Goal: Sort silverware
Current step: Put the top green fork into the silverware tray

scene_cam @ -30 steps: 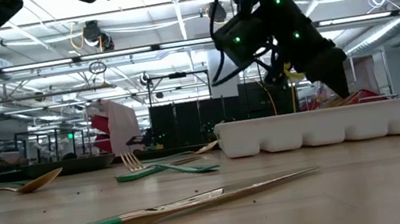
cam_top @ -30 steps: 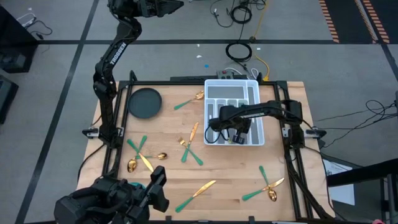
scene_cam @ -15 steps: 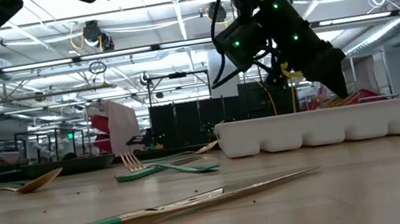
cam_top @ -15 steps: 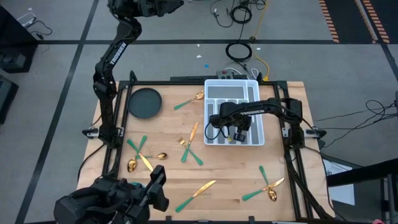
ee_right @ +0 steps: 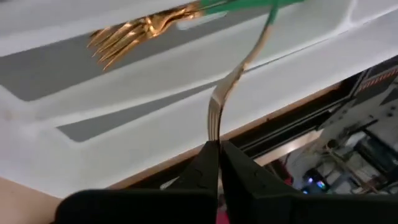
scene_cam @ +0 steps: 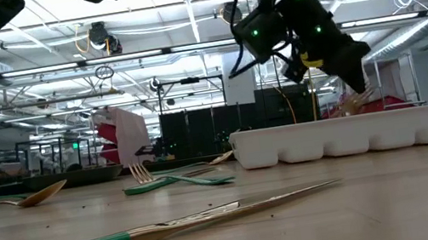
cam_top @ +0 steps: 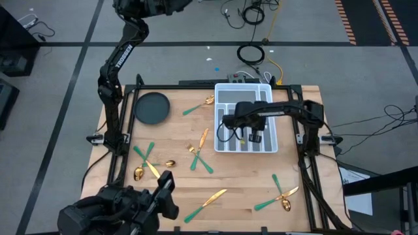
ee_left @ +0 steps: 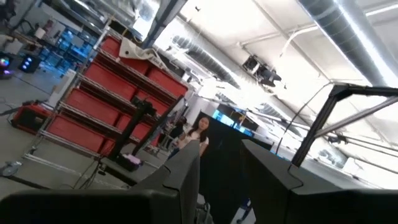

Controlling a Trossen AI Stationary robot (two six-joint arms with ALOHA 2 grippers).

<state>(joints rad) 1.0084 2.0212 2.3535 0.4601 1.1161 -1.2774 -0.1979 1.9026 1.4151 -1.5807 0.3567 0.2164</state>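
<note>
Gold-headed, green-handled silverware (cam_top: 203, 139) lies scattered across the table, with one fork (ee_right: 233, 78) over the tray.

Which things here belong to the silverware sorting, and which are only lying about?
Job: fork gripped in the right hand; loose silverware on the table; white tray.
Lying about: round bowl; cables on the floor; left hand, idle high above the table.

Tray (cam_top: 243, 91) sits right of the bowl (cam_top: 151, 108), silverware (cam_top: 199, 145) scattered between and in front.
</note>
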